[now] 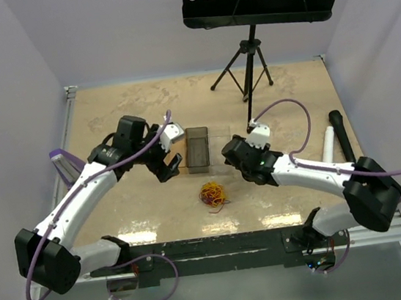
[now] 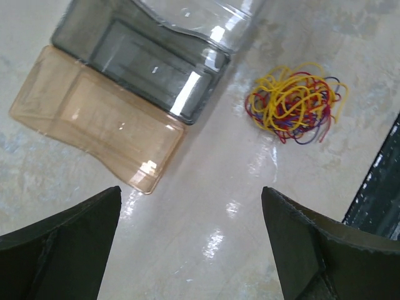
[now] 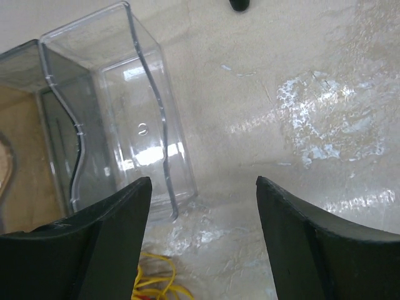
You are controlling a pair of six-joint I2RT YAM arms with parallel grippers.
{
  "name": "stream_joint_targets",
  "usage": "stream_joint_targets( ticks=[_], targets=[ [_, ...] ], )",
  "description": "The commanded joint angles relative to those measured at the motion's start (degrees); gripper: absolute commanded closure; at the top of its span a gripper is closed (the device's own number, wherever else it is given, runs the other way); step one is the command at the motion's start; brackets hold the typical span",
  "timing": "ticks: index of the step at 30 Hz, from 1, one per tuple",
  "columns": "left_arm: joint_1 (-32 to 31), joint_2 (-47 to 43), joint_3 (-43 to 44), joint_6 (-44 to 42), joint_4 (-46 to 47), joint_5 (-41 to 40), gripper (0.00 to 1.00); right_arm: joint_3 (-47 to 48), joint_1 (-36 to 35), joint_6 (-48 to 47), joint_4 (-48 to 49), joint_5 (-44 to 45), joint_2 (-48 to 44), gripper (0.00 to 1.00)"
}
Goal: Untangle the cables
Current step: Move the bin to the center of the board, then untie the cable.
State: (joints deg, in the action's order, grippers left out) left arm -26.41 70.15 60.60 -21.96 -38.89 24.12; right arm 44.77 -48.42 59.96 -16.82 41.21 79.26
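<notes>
So, left gripper (image 1: pixel 167 165): jaws spread wide with nothing between them. It hovers left of mid-table, just left of the bins.
Amber bin (image 2: pixel 94 119): leftmost of three lying side by side, touching the grey one. No wire visible inside.
Grey bin (image 2: pixel 144 62): the middle one, mid-table. No wire visible inside.
Clear bin (image 3: pixel 137 112): rightmost, right against the grey one. No wire visible inside.
Cables (image 2: pixel 294 103): one tight nest of yellow, red, orange and dark purple loops. It lies flat on the table (image 1: pixel 288 86) toward the near edge, about centre. It is near the bins but apart from them, and neither gripper touches it.
Right gripper (image 3: pixel 204 181): jaws wide, holding nothing. It sits just right of the clear bin, and the yellow loops peek in at the bottom of its wrist view.
Microphones: black (image 1: pixel 343 135) and white (image 1: pixel 328 144), lying by the right edge, well apart from the nest.
Done: nothing that I can see; no strand is separated and every colour is in the one clump.
Left: all of it. Tease one wire out, pull it free, then repeat per wire. The bins look meant for the sorted wires, but that is a guess.
Risk: the wires are thin and light, so the whole nest will probably lift with one strand. It likely needs one gripper pinning while the other pulls.
</notes>
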Motion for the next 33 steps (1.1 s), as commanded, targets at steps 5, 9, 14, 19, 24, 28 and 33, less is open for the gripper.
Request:
stream_joint_targets(
  ticks=[5, 9, 14, 19, 24, 28, 33],
  targets=[
    [-3.2, -2.6, -2.2, -4.4, -2.2, 4.3, 0.04, 4.4, -17.4, 10.1, -10.1, -0.2, -6.3, 0.29],
    [-3.2, -2.1, -2.3, -4.0, -1.5, 4.8, 0.04, 4.2, -32.8, 24.0, -13.9, -2.4, 0.0, 0.32],
    [-3.2, -1.8, -2.3, -3.8, -1.4, 4.8, 0.04, 6.8, -41.0, 31.3, -15.5, -2.9, 8.6, 0.36],
    [-3.2, -2.0, -2.9, -3.7, -1.5, 4.7, 0.05, 8.0, -42.3, 32.1, -14.6, -2.6, 12.2, 0.39],
    [-3.1, -2.7, -4.0, -3.4, -0.8, 4.4, 0.05, 6.1, -42.2, 34.5, -15.1, -1.3, 9.1, 0.41],
    [-3.2, -2.6, -4.5, -2.8, 0.0, 4.4, 0.04, 1.7, -40.7, 35.9, -12.1, -2.4, 6.4, 0.42],
    [-3.2, -2.1, -3.9, -2.4, 0.1, 4.8, 0.04, 0.9, -39.2, 37.5, -11.0, -2.6, 7.6, 0.44]
  ],
)
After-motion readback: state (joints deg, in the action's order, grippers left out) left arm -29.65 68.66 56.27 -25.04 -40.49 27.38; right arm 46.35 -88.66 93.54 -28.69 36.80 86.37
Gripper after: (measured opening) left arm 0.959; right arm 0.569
